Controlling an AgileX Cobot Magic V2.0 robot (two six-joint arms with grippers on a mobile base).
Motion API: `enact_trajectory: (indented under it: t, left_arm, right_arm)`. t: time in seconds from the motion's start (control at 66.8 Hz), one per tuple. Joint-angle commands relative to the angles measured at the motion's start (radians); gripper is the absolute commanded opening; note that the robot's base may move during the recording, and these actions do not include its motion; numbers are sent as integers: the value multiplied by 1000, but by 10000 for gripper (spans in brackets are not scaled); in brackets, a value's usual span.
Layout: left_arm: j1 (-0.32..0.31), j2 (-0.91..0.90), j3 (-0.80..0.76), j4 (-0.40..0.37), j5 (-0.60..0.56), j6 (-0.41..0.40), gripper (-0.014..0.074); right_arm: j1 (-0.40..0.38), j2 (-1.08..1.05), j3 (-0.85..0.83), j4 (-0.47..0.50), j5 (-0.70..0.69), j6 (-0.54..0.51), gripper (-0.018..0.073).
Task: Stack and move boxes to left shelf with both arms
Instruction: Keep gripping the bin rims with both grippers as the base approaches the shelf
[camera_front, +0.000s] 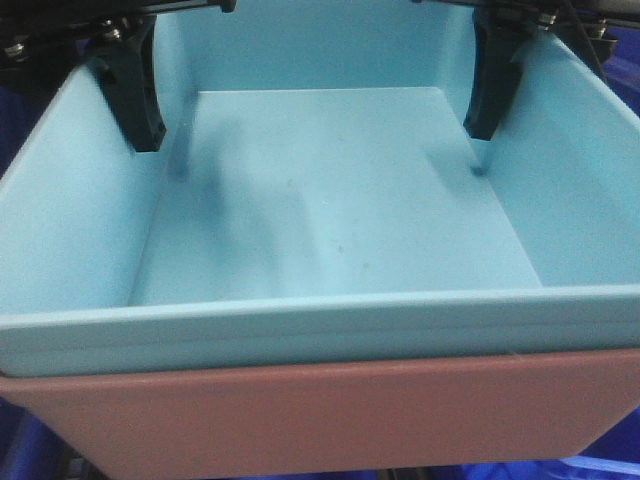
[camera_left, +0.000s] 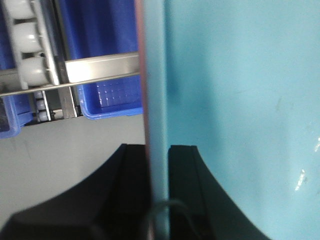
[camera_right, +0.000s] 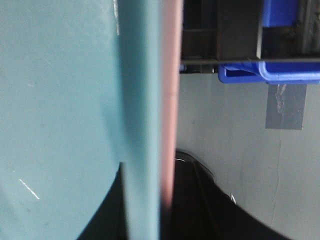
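**Item inspected:** the blue box (camera_front: 330, 200) sits nested inside the pink box (camera_front: 320, 410). Its rim stands just above the pink rim, and the stacking step is judged complete. No support shows under the stack. Both wrist views look past its walls to a grey floor (camera_left: 75, 150), so it is judged to hang between the two arms.

**Hold:** the left end effector (camera_left: 159, 200) is clamped on the blue box's left wall. One finger is inside against the blue face, the other outside, and the pink edge is caught in the same grip. The right end effector (camera_right: 150, 210) grips the opposite wall in the same way, one finger on each side of the doubled wall. Neither grip shows a gap.

**Governing relation:** the shelf (camera_left: 100, 67) lies outside the blue box's left wall, on the left end effector's side and apart from the stack. Its white rollers (camera_left: 25, 50) and steel front bar show only in the left wrist view. The left arm is therefore the nearer one. The boxes are oblong, and their long axis runs front to back. The line between the two grips runs side to side.

**Surroundings:** a dark blue crate (camera_left: 110, 95) sits behind the shelf's front bar. Another crate (camera_right: 280, 70) lies beyond the blue box's right wall.

**Judgement:** the coming move calls for both arms to travel leftward together.
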Motion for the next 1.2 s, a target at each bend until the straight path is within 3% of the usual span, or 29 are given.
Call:
enact_trajectory:
  t: [0.0, 1.183]
  left_arm:
    - [-6, -48, -39, 8, -53, 2, -3]
    - [-6, -48, -39, 8, -53, 2, -3]
  right_arm:
    - [-5, -54, -28, -6, -45, -4, 56]
    - [-5, -54, -28, -6, -45, -4, 56]
